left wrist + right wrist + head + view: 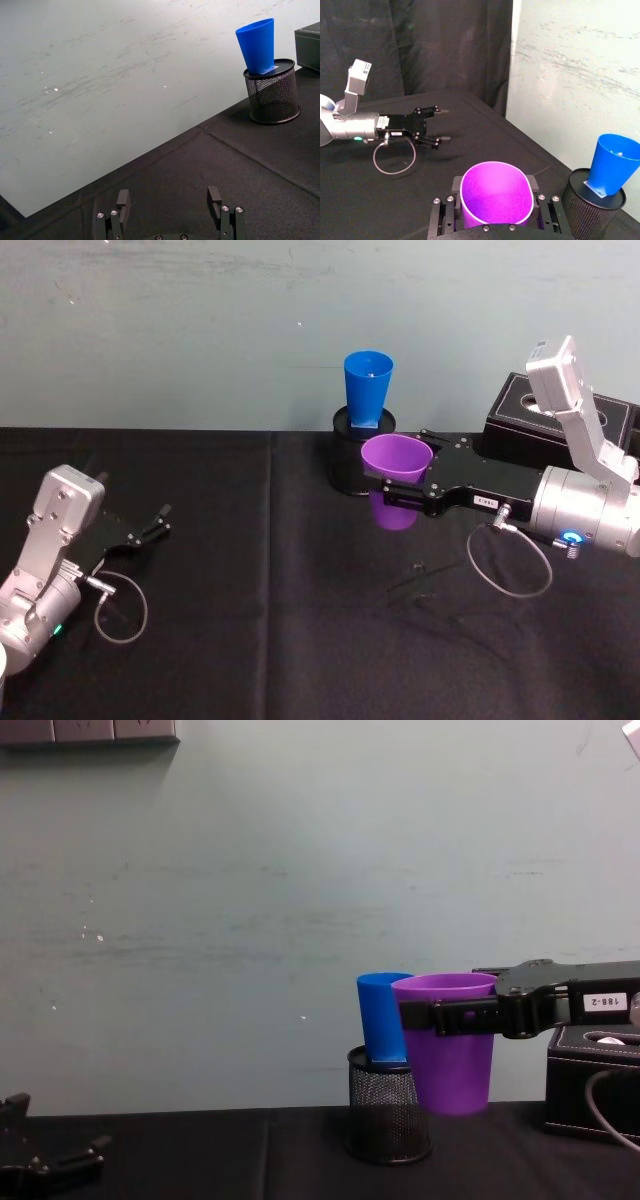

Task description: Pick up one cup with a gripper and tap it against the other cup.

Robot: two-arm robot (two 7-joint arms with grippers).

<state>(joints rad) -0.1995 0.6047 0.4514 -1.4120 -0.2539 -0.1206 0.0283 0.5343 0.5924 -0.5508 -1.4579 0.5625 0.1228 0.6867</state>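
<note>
My right gripper (pixel 402 472) is shut on the purple cup (pixel 395 510), its long black jaws clamping the cup just below the rim and holding it upright above the table. The blue cup (pixel 368 385) stands on top of a black wire-mesh pen holder (pixel 345 465) just behind and left of it. In the right wrist view a gap separates the purple cup (pixel 492 192) from the blue cup (pixel 612 162); from the chest the purple cup (pixel 450 1060) overlaps the blue cup (pixel 380 1015). My left gripper (pixel 160 522) rests open at the table's left.
A black box (pixel 560 425) sits at the back right, close behind my right arm. The table is covered in black cloth (pixel 250 620), and a pale wall (pixel 200 330) stands right behind the pen holder. A cable loop (pixel 510 560) hangs from the right wrist.
</note>
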